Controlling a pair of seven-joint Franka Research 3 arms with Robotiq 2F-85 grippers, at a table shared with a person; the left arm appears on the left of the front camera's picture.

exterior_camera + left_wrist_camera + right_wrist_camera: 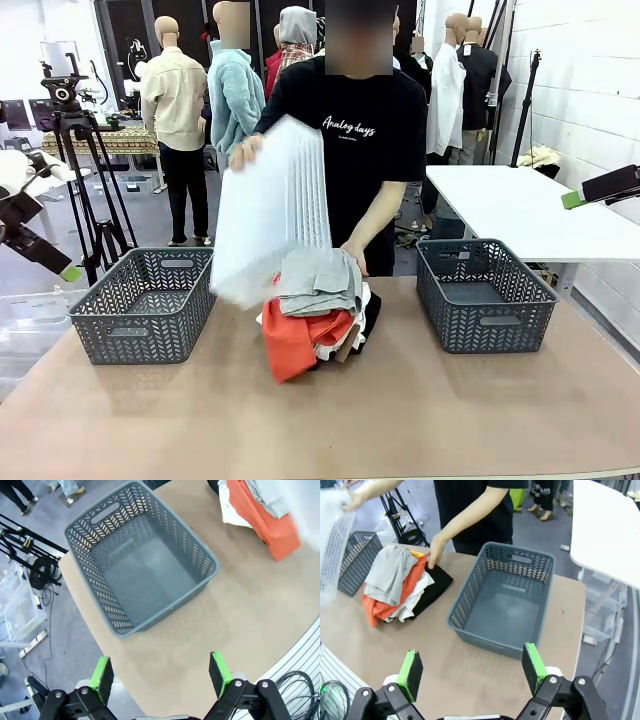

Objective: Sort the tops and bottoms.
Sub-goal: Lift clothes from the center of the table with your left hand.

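Well beyond right pincer (spread): tops

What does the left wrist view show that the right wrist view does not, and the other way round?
Left wrist: the open left gripper, the left basket's empty inside. Right wrist: the open right gripper, the empty right basket, a person's hand on the clothes pile, the black garment, a white side table. Both: the left basket, a tripod on the floor, the orange-red top, the grey garment over it.

Bright, even indoor light; soft shadows; wide-angle wrist-view distortion
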